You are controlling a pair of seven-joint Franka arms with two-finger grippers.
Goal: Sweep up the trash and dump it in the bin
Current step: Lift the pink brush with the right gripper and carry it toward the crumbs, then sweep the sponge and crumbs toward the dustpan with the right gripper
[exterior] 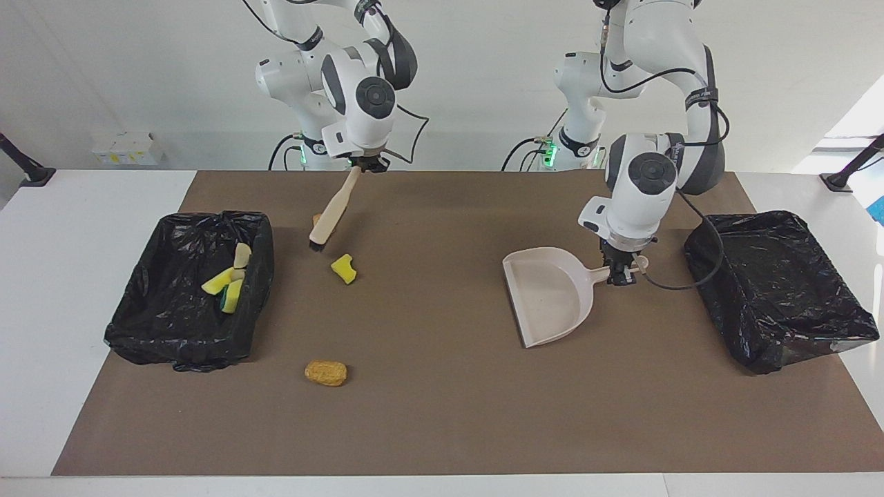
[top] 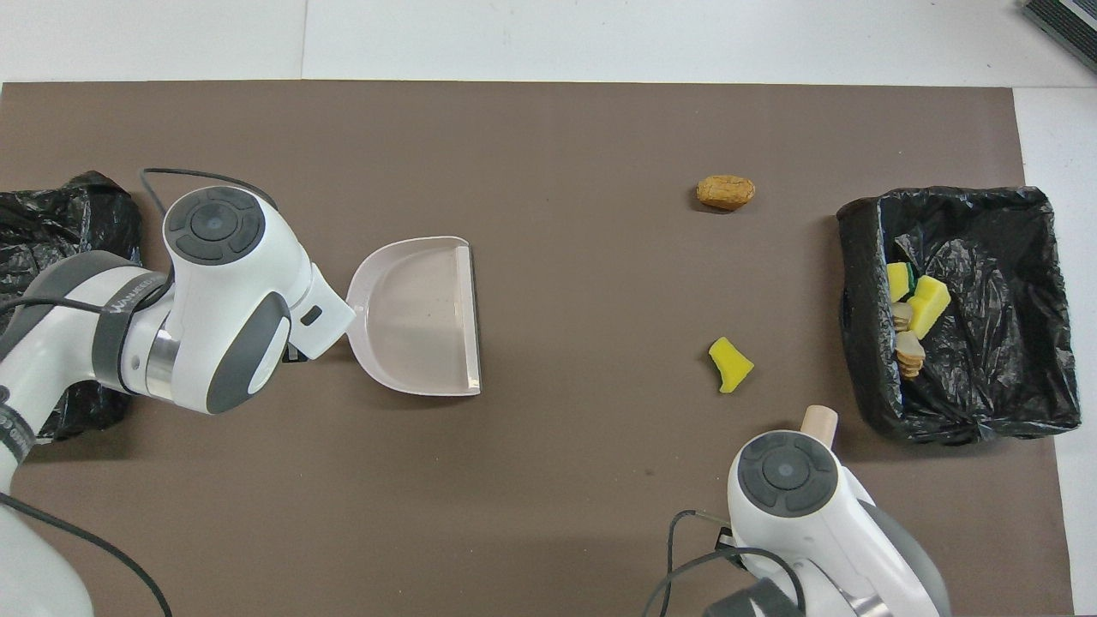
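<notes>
Facing view, reading across from the right arm's end of the table: I see a black-lined bin [exterior: 190,293] by the mat's short edge holding yellow sponge chunks [exterior: 222,281] and pale pieces [exterior: 242,255]. Just past it, three scraps of the trash lie on the brown mat [exterior: 442,414]: a golden-brown lump [exterior: 326,373] toward the mat's edge farthest from the robots, a yellow sponge chunk [exterior: 344,268] nearer to them, and a striped bread-like piece [exterior: 317,219] nearest the robots, mostly hidden by the brush [exterior: 333,210]. My right gripper [exterior: 367,166] is clamped on the brush's handle tip, the brush hanging tilted with its dark bristles down over that striped piece; I cannot tell whether the bristles touch the mat.

Toward the middle of the mat the beige dustpan [exterior: 549,293] rests with its open lip facing the scraps, well apart from them. My left gripper [exterior: 619,270] is closed on the dustpan's handle. A second black-lined bin [exterior: 780,286] sits at the left arm's end of the mat, just beside that gripper.

In the overhead view the right arm's wrist covers the striped piece, and only the brush's head end [top: 818,423] shows, close to the bin's corner [top: 883,420].
</notes>
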